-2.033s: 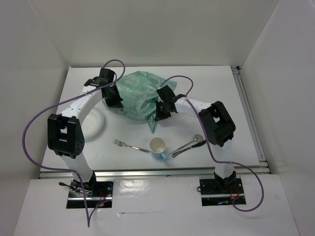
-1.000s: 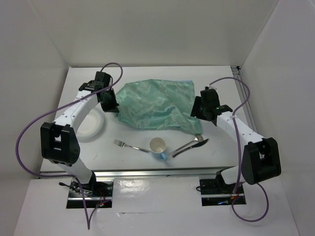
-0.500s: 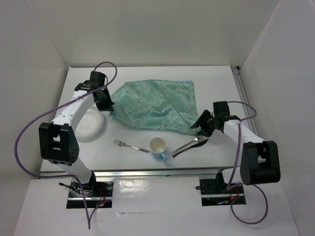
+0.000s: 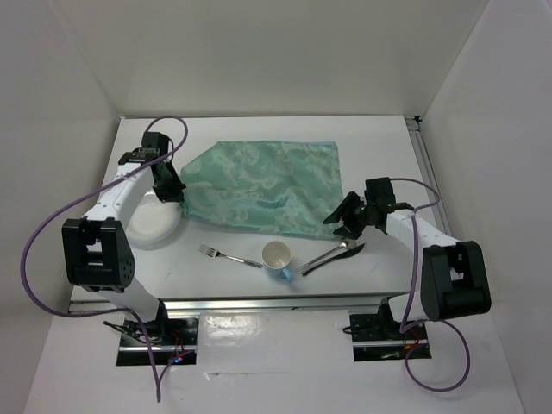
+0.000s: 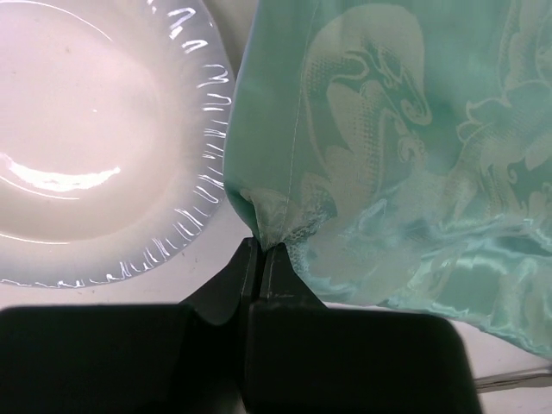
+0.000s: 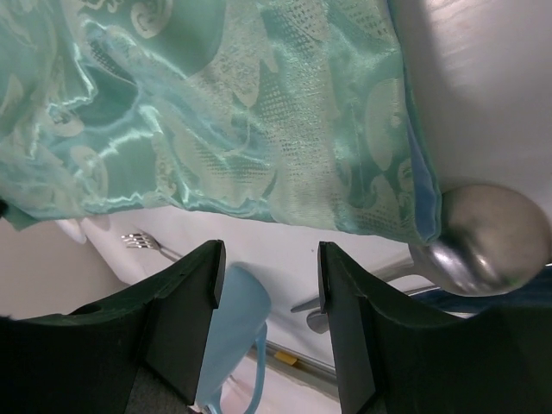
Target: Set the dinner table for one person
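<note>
We see left claw [image 5: 259, 259] pinching a corner of the pale green patterned cloth placemat [image 4: 267, 185] by the round white plate [image 4: 148, 226]; right claw [image 6: 267, 319] gapes empty. The large flat white worktop [image 4: 388, 147] underlies all. Any pull may shove the plate or drag the metal spoon [image 6: 487, 237].

Glossy patterned cloth placemat [image 5: 405, 164], shiny metal spoon [image 6: 483, 237], glossy white plate [image 5: 95, 147]

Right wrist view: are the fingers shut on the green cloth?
No: the right gripper has its fingers apart with nothing between them, and the green cloth lies beyond the tips.
</note>
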Controlling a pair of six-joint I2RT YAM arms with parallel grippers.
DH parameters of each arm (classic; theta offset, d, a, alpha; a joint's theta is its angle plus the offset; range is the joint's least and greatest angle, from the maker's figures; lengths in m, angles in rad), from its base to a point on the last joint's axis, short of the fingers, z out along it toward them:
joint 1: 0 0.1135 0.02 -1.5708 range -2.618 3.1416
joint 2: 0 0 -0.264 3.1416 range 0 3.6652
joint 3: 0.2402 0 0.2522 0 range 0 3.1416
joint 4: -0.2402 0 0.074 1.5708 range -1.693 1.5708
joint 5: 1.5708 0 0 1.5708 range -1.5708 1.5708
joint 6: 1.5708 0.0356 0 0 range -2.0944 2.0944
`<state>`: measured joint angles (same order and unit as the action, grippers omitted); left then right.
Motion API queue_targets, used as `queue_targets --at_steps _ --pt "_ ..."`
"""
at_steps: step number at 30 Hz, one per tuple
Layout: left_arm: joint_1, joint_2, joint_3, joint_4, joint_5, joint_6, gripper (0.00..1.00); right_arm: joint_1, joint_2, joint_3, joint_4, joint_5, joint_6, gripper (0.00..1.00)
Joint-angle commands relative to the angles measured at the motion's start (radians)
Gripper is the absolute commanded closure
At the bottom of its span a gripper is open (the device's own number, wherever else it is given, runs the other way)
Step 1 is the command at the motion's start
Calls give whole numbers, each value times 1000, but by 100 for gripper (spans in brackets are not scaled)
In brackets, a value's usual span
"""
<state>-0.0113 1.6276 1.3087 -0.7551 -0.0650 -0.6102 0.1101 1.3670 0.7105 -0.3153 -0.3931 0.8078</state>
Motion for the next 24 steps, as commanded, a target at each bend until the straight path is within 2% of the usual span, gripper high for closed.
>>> queue_targets --at_steps 1,12,16,24 --pt "17 -61 8 7 -21 -16 100 33 21 -26 39 -12 36 42" --pt "17 -70 17 7 -2 -6 100 42 55 -80 102 -4 88 39" --pt "17 -71 17 7 -2 -6 100 51 112 -80 143 -4 106 39" --pt "17 -80 17 7 -2 -6 100 60 182 -45 154 80 117 40"
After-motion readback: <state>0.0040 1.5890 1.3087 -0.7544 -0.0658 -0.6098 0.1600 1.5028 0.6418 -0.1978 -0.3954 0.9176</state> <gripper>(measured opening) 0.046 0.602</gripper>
